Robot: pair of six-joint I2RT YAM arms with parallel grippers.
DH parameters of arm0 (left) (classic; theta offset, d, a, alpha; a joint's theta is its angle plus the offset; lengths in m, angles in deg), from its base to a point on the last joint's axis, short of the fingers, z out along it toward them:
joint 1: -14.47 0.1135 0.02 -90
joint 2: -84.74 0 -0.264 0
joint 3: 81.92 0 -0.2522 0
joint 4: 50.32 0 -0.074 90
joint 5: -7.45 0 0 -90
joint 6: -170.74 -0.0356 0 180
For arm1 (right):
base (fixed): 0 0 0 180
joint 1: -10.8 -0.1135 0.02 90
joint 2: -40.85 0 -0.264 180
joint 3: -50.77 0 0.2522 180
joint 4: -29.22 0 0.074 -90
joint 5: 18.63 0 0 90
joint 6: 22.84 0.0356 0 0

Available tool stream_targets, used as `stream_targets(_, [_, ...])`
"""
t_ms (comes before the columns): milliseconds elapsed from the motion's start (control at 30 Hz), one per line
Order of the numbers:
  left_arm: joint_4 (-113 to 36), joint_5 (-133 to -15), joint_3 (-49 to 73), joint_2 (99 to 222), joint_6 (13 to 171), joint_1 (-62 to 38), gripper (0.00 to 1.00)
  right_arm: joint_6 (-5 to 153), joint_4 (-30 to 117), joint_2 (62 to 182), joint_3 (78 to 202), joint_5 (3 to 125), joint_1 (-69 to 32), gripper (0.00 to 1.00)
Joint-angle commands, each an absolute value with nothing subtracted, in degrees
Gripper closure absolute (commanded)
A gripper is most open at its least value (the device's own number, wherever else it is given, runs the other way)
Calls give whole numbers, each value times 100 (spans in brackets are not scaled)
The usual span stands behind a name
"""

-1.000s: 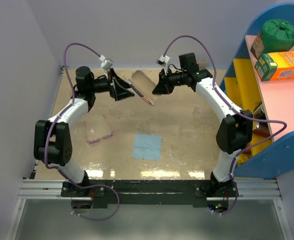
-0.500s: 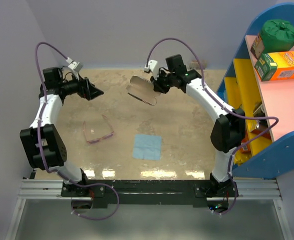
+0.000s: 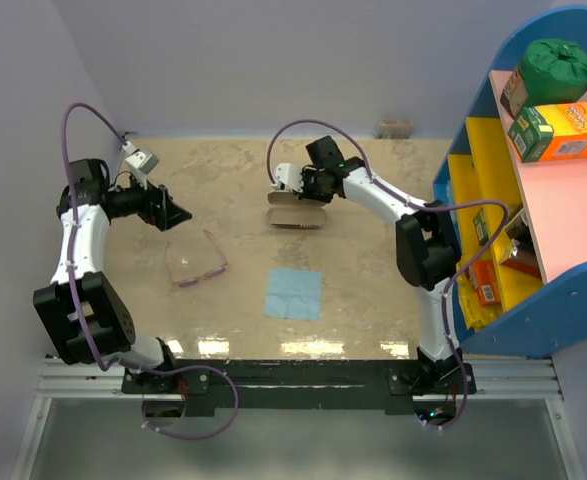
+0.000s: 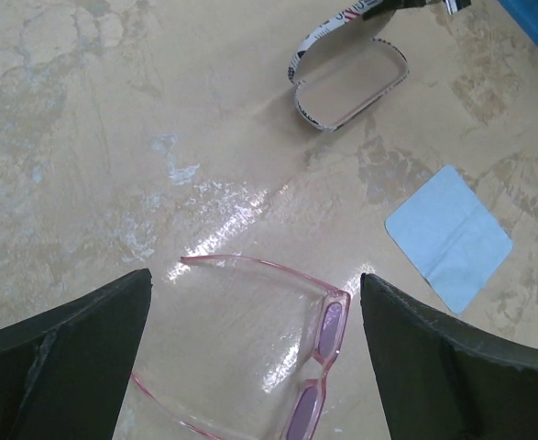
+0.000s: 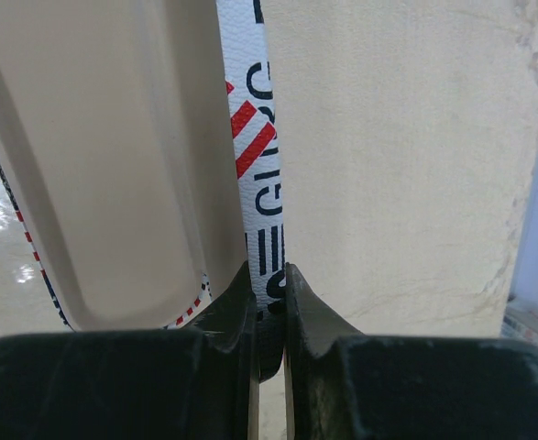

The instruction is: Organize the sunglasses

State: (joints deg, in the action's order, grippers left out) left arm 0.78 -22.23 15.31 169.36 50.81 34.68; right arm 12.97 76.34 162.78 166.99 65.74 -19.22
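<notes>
Fingers: left gripper (image 4: 256, 302) spread wide, holding nothing, over sunglasses (image 4: 328, 321); right gripper (image 5: 269, 284) clamped on case (image 5: 113, 165) rim, a pinch plain only from right wrist.

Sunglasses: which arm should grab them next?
Left. The left end effector is open and hangs well above the sunglasses, framing them in its wrist view. The right end effector is shut on the edge of the open case, farther off.
</notes>
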Motion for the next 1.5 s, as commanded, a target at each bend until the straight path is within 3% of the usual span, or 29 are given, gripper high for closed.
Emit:
stream_targets(0, [457, -2111, 1682, 16718, 4444, 3512, 0, 608, 6953, 16073, 16614, 6670, -1944, 100])
stream_targets(333, [992, -1900, 1665, 16780, 3838, 3512, 0, 318, 6759, 16424, 16630, 6847, -1979, 100])
stream_targets(600, [1388, -1848, 1568, 16824, 3276, 3512, 0, 493, 6548, 16451, 16499, 6829, -1979, 88])
stream_targets(633, [1458, -1821, 1541, 16832, 3232, 3512, 0, 520, 6530, 16433, 16482, 6846, -1988, 85])
stream_targets(667, [1511, -1812, 1524, 16841, 3179, 3504, 0, 546, 6495, 16433, 16481, 6864, -1988, 75])
stream_targets(733, [1617, -1751, 1462, 16859, 3047, 3504, 0, 608, 6477, 16407, 16473, 6864, -1979, 67])
stream_targets(767, [1643, -1733, 1453, 16885, 3020, 3504, 0, 643, 6434, 16381, 16464, 6873, -1988, 58])
stream_targets(867, [1749, -1654, 1383, 16929, 2889, 3503, 0, 748, 6381, 16319, 16455, 6890, -1988, 45])
stream_targets(1000, [1950, -1601, 1269, 17026, 2573, 3416, 0, 1098, 6310, 16205, 16490, 6856, -1988, 37])
stream_targets(1233, [1645, -1891, 1172, 17043, 2703, 2757, 0, 2031, 5960, 15266, 15982, 6908, -1970, 30])
stream_targets(1467, [941, -2067, 1102, 17289, 3257, 1931, 0, 3321, 5741, 14035, 14787, 6776, -2005, 31])
